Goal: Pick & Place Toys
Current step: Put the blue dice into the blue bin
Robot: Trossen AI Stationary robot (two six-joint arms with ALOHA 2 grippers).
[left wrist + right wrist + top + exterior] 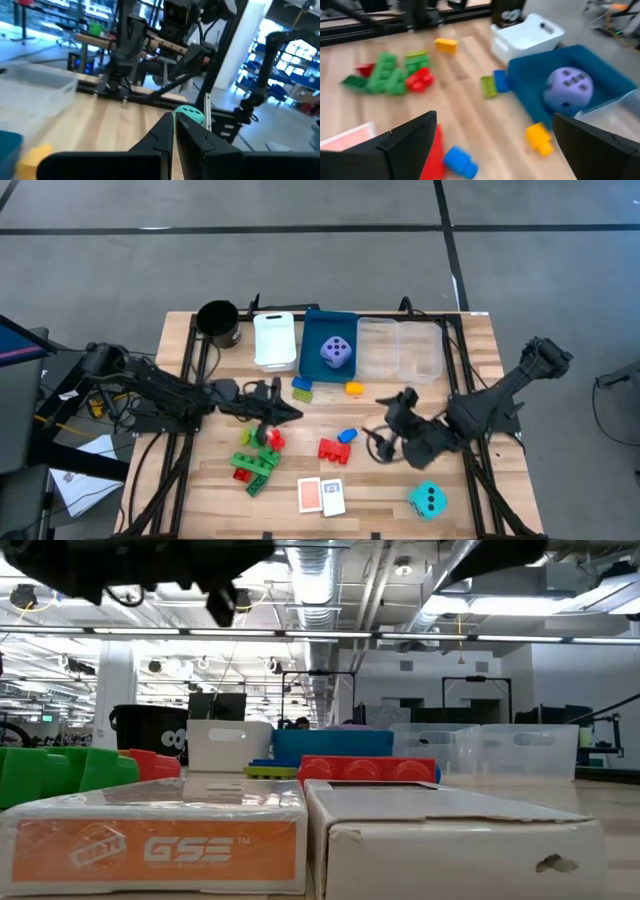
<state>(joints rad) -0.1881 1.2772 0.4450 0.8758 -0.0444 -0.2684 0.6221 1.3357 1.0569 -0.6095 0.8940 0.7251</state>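
Your right gripper hangs with jaws wide apart near the blue brick on the desk, ready to grasp, while left gripper waits closed, empty.

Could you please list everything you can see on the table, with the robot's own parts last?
Black cup: one, far left corner.
White bin: one, beside the cup.
Blue bin: one, holding the purple die.
Clear bins: two, right of the blue bin.
Cyan die: one, near right.
Cards: two, near edge, side by side.
Bricks: several; green and red at left, red, blue, yellow mid-table.
Left gripper: shut, empty, above the bricks.
Right gripper: open, empty, mid-table.
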